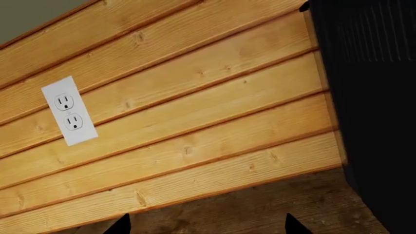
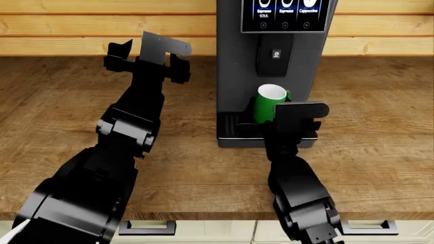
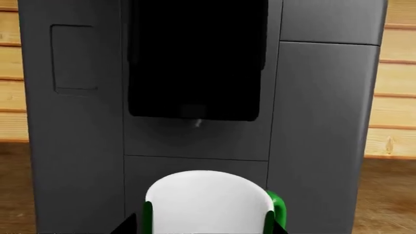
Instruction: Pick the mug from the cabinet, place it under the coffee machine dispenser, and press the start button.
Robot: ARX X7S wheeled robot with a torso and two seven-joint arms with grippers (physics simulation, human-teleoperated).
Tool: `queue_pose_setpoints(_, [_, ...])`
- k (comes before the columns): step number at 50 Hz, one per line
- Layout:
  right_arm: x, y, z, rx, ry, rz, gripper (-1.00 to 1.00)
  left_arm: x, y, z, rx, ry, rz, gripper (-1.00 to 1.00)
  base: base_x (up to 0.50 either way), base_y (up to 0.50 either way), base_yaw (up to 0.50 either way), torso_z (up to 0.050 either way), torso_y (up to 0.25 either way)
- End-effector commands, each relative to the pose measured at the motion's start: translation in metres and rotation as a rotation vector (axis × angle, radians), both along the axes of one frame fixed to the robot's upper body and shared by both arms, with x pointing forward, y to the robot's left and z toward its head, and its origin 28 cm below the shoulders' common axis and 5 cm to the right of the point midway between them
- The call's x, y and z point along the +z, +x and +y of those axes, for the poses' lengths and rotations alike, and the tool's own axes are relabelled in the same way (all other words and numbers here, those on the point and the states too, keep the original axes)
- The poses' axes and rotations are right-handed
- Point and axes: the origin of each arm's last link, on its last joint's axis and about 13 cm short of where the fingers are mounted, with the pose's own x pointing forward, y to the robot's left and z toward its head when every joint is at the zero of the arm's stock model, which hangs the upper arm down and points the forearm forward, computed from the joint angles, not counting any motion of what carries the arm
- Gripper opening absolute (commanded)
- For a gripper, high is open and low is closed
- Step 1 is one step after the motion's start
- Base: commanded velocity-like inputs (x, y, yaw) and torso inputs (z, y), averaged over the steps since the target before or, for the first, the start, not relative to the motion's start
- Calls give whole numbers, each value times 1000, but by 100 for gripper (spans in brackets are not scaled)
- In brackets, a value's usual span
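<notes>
Green mug [image 2: 270,103]: rigid, light, smooth; best held by its sides.
Right tool [image 2: 290,123]: closed around it.
Left tool [image 2: 144,57]: open, empty.

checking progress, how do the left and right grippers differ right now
The right gripper is at the coffee machine, around the green mug on the drip tray; the left gripper is off to the side near the wall, empty. The left's fingers are spread apart; the right's flank the mug. Both are black.
</notes>
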Motion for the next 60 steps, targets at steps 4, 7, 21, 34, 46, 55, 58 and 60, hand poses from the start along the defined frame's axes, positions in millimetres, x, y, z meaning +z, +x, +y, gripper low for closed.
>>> queue_pose_setpoints(4, [1, 9, -5, 11, 32, 43, 100, 0, 0, 0, 0, 1, -1, 100, 0, 0, 0, 0, 0])
queue_pose_setpoints(7, [2, 6, -5, 15, 38, 41, 100, 1, 0, 0, 0, 0, -1, 100, 0, 0, 0, 0, 0])
queue_pose_setpoints(21, [16, -21, -11, 20, 83, 34, 100, 0, 0, 0, -1, 0, -3, 100, 0, 0, 0, 0, 0])
queue_pose_setpoints(34, [28, -34, -12, 40, 100, 13, 100, 1, 0, 0, -1, 0, -3, 100, 0, 0, 0, 0, 0])
queue_pose_setpoints(46, [62, -52, -11, 87, 123, -76, 100, 1, 0, 0, -1, 2, -3, 100, 0, 0, 0, 0, 0])
queue_pose_setpoints(55, [85, -61, -9, 116, 144, -118, 100, 0, 0, 0, -1, 2, -5, 100, 0, 0, 0, 0, 0])
queue_pose_setpoints(58, [92, -65, -9, 121, 146, -134, -100, 0, 0, 0, -1, 3, -5, 100, 0, 0, 0, 0, 0])
queue_pose_setpoints(60, [96, -68, -9, 124, 143, -144, -100, 0, 0, 0, 0, 3, -5, 100, 0, 0, 0, 0, 0])
